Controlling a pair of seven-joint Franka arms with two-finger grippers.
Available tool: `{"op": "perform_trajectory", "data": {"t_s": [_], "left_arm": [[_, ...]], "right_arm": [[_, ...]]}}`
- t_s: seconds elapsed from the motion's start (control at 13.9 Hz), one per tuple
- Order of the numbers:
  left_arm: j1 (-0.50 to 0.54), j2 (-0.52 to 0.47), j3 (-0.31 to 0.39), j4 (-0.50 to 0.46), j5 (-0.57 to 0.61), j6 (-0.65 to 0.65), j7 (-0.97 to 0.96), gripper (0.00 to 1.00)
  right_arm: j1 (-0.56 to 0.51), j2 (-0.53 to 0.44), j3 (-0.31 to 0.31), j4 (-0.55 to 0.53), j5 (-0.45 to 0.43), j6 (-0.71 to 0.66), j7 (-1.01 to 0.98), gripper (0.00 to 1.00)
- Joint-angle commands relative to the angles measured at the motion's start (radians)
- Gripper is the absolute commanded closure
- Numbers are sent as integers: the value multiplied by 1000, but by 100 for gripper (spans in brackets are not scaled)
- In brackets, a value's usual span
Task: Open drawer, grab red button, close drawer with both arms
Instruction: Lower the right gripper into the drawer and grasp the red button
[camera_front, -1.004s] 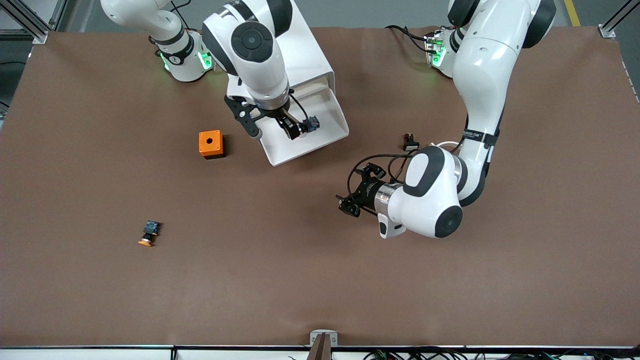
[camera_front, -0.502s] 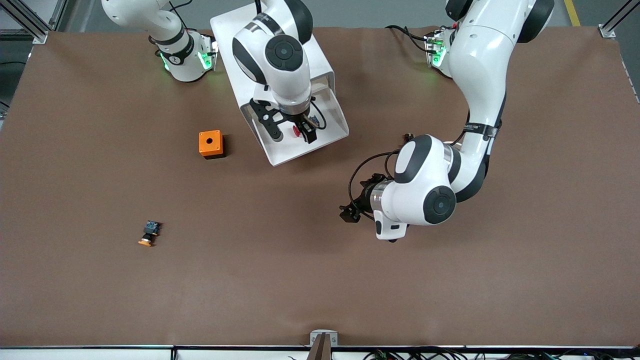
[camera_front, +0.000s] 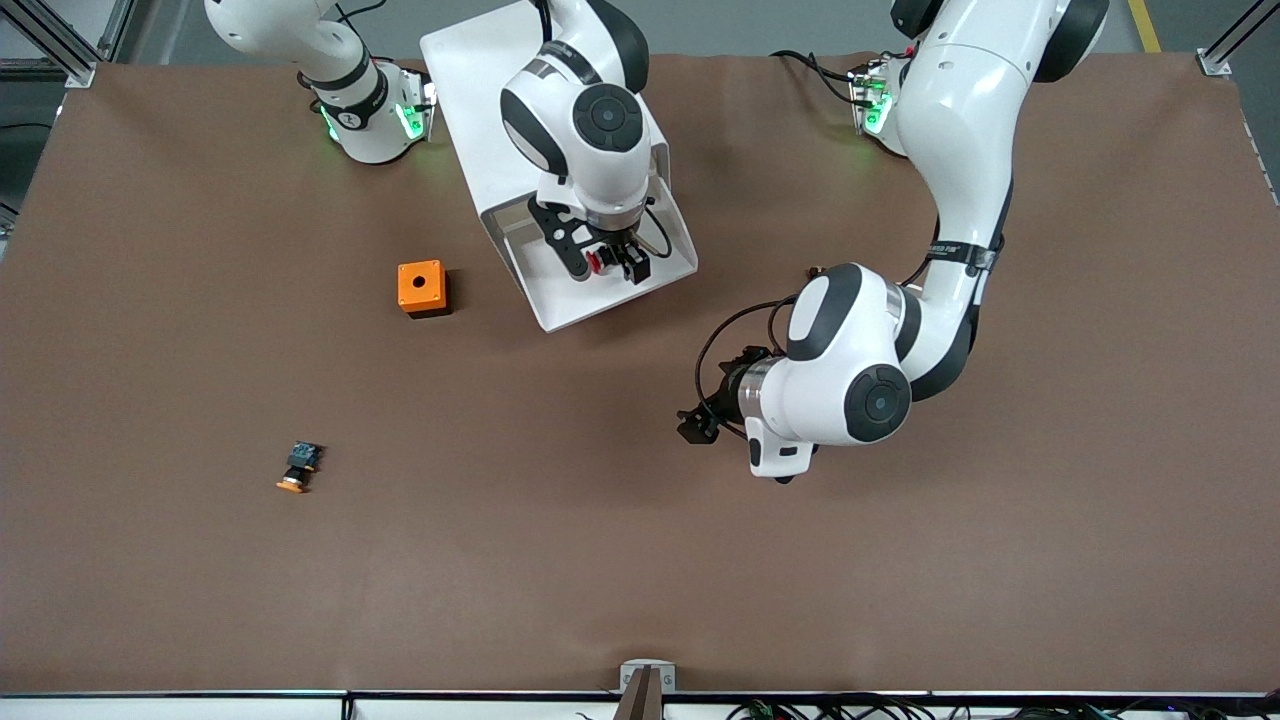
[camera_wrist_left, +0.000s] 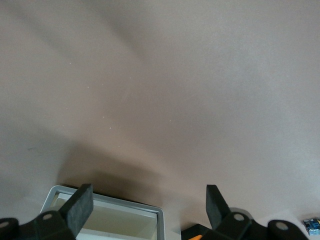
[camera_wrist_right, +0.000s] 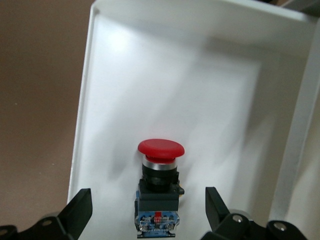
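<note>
The drawer (camera_front: 560, 318) stands pulled out of the white cabinet (camera_front: 470, 70). The red-capped button (camera_front: 594, 262) lies on its side on the drawer floor. My right gripper (camera_front: 618, 266) is low in the drawer. In the right wrist view the gripper (camera_wrist_right: 147, 212) is open, with its fingers (camera_wrist_right: 80, 210) apart on either side of the button's black-and-blue body (camera_wrist_right: 159, 200) and not touching it. My left gripper (camera_front: 692, 422) is open and empty, well above the bare mat nearer the front camera than the drawer. It is also open in its wrist view (camera_wrist_left: 147, 210).
An orange box (camera_front: 421, 288) with a round hole sits beside the drawer toward the right arm's end. An orange-capped button (camera_front: 298, 468) lies nearer the front camera. The left wrist view shows the drawer's corner (camera_wrist_left: 157, 217) and that button's blue body (camera_wrist_left: 312, 225).
My right arm moved lower and a little sideways over the drawer, so its open fingers now straddle the red button. The left arm's elbow rolled; its gripper barely moved.
</note>
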Motion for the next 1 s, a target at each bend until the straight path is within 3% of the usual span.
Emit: {"op": "perform_trajectory", "data": {"t_s": [0.0, 0.22, 0.29, 0.5, 0.57, 0.79, 0.93], "left_arm": [[-15, -24, 16, -23, 19, 8, 11, 1], [-16, -21, 18, -25, 19, 8, 11, 1], [-16, -23, 18, -28, 21, 8, 11, 1], [-19, -20, 18, -31, 21, 8, 11, 1], [-21, -20, 18, -31, 21, 8, 11, 1], [-23, -20, 15, -31, 53, 8, 9, 1], [-30, -20, 15, -31, 73, 8, 6, 1]], "right_arm": [[34, 23, -14, 9, -8, 7, 25, 1], [41, 38, -12, 10, -8, 8, 25, 11], [47, 44, -12, 12, -8, 8, 23, 23], [49, 44, -12, 19, -2, 5, 8, 84], [47, 43, -12, 27, -2, -2, 8, 96], [5, 35, -15, 84, 4, -50, -30, 100], [-61, 33, -15, 191, 9, -213, -166, 100]]}}
